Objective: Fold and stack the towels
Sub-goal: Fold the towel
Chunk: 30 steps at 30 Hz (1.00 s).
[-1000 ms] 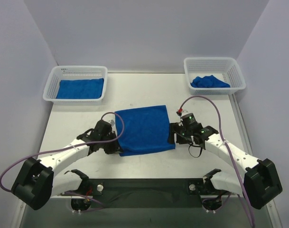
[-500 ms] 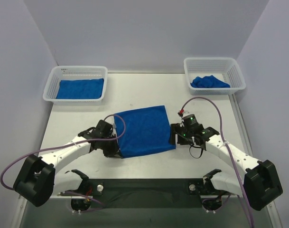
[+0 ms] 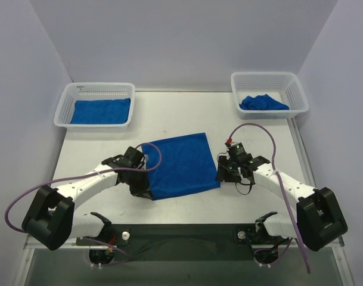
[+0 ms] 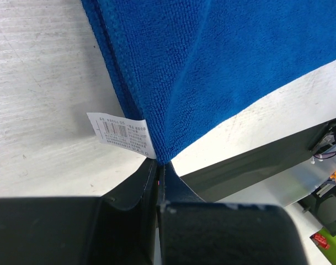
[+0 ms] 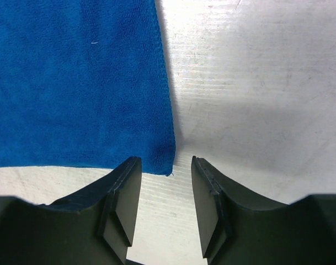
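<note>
Towel skewed slightly since earlier — left gripper low at its 7 o'clock corner, clamped on it — right gripper low at 4 o'clock, jaws narrowed yet apart.

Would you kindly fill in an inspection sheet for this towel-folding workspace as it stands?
Surface: pale table, faintly streaked.
Job's things: centre towel spread out, white tag at one corner; folded towel in left basket; crumpled towel in right basket.
Clutter: nothing seen.
Grippers: left gripper shut on centre towel's near-left corner; right gripper open, jaws astride its near-right corner.
Cables: left purple cable and right purple cable loop off the arms.
Surroundings: plain pale walls.
</note>
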Motion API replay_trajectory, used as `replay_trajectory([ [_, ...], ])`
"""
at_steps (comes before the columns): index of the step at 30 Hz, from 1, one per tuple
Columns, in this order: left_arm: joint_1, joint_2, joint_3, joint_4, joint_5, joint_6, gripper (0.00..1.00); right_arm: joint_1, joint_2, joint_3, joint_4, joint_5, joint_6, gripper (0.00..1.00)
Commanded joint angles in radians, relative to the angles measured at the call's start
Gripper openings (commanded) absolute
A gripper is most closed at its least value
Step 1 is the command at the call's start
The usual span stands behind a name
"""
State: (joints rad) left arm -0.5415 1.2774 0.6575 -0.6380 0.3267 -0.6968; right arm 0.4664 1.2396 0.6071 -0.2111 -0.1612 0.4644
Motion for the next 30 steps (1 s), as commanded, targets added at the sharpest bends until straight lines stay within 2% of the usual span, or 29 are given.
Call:
replay_trajectory([
  [1,-0.003,-0.004,0.024,-0.022,0.006,0.019,0.04,-0.005,0.023,-0.004,0.012,-0.032,0.045,0.41],
  [7,-0.003,-0.007,0.007,-0.02,-0.009,0.019,0.04,-0.006,0.073,-0.03,0.038,-0.04,0.091,0.4],
  [9,-0.003,-0.004,0.004,-0.02,-0.012,0.019,0.04,-0.005,0.09,-0.035,0.045,-0.04,0.095,0.37],
  [13,-0.003,-0.003,-0.01,-0.02,-0.02,0.025,0.04,-0.005,0.107,-0.041,0.055,-0.049,0.099,0.26],
  [14,-0.002,0.0,-0.013,-0.02,-0.02,0.026,0.04,-0.005,0.101,-0.04,0.052,-0.047,0.095,0.18],
  [15,-0.003,0.003,-0.013,-0.022,-0.02,0.029,0.04,-0.005,0.092,-0.038,0.046,-0.043,0.095,0.15],
  [16,-0.003,0.005,-0.018,-0.022,-0.023,0.031,0.04,-0.005,0.069,-0.035,0.03,-0.038,0.088,0.08],
  [19,0.0,0.007,-0.03,-0.022,-0.022,0.033,0.04,-0.008,0.044,-0.009,-0.029,-0.02,0.059,0.0],
  [27,-0.002,0.026,-0.041,-0.045,-0.029,0.046,0.04,-0.006,0.031,0.048,-0.158,0.043,0.01,0.0],
  [30,-0.005,0.037,-0.061,-0.022,-0.018,0.043,0.12,-0.008,0.063,0.042,-0.166,0.038,0.003,0.0],
])
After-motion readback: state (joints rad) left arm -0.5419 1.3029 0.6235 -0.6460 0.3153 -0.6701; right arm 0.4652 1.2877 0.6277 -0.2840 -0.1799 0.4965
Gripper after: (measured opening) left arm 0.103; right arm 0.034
